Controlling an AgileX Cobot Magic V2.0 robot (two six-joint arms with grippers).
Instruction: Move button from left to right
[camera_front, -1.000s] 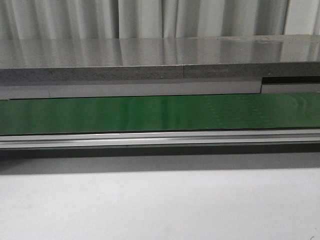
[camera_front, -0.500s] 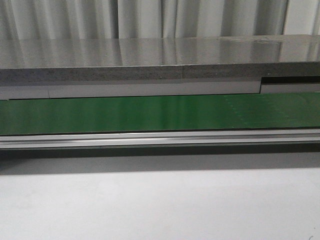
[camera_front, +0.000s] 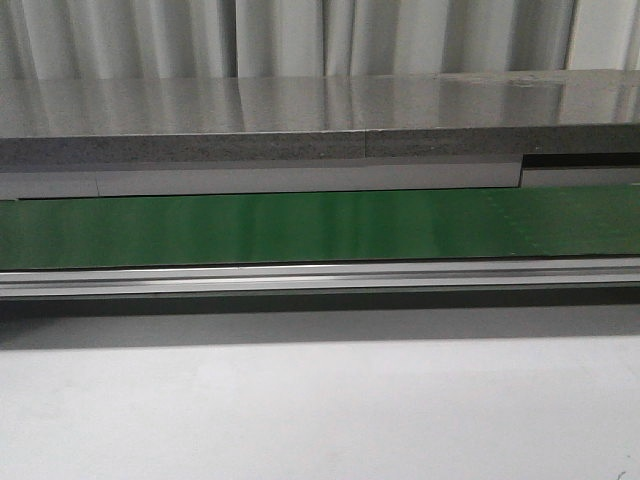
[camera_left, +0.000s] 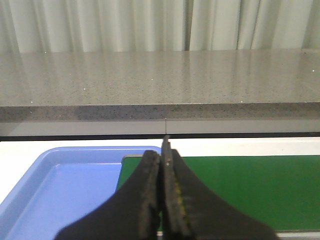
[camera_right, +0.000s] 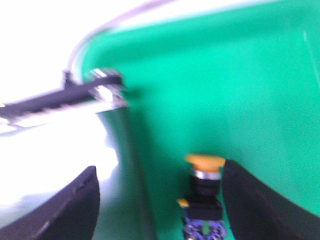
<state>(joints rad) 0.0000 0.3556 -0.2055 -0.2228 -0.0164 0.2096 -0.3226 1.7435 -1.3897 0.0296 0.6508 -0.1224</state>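
1. Between the spread fingers of the right gripper (camera_right: 160, 200), nearer one finger, the button (camera_right: 202, 192) is being framed on the green belt (camera_right: 240, 90); nothing is being gripped.
2. Judged rigid, light, smooth-capped; the black blocky body is being favoured for grasping.
3. Left gripper (camera_left: 162, 200) is being kept clenched, empty, beside the blue tray (camera_left: 60, 185).

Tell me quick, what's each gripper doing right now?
Left gripper: shut, holding nothing.
Right gripper: open, jaws either side of the button, not gripping it.

no text, label, brand, number or sign can be read anywhere.
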